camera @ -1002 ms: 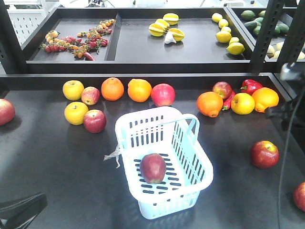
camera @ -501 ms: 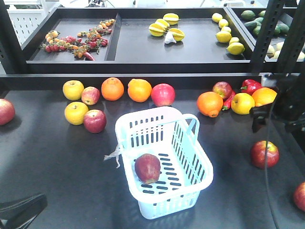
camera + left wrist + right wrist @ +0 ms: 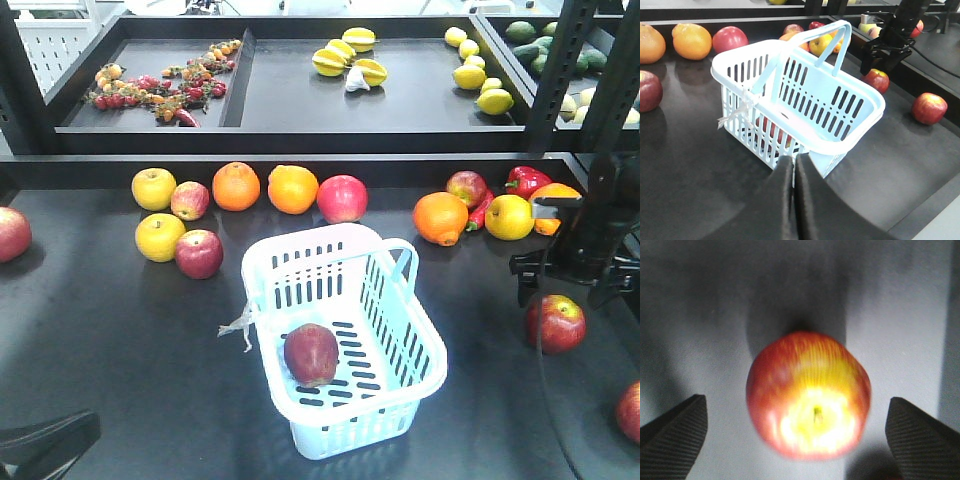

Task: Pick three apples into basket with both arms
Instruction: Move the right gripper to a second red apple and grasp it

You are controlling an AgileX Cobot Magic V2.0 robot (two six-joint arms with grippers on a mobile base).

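I see the dark bench [image 3: 100,340] filling the front view, with a raised tray shelf [image 3: 400,100] behind it carrying lemons, starfruit and small red produce. The pale blue basket [image 3: 345,432] stands near the middle of the bench. Its handle [image 3: 405,262] is swung up on the far side and a white strip [image 3: 238,328] hangs off its left rim.

The right gripper [image 3: 560,288] hangs directly over a red apple with a yellow crown [image 3: 556,324], right of the basket. Its jaws are spread wide, one on each side of the fruit in the wrist view, and neither touches it. The left gripper [image 3: 793,165] sits low at the near left, well to the left of the basket. Its jaws are pressed together with nothing between them, and the tips are well away from the basket wall.

One dark red apple [image 3: 311,353] lies on the slotted floor inside the basket, toward its left side. Another apple [image 3: 630,410] is cut off at the right edge of the bench, and one more [image 3: 12,233] sits at the far left edge. A fourth [image 3: 199,253] touches a yellow apple [image 3: 160,237] left of the basket. Oranges [image 3: 236,186], a large red apple [image 3: 342,198] and red peppers [image 3: 527,181] line the back of the bench.
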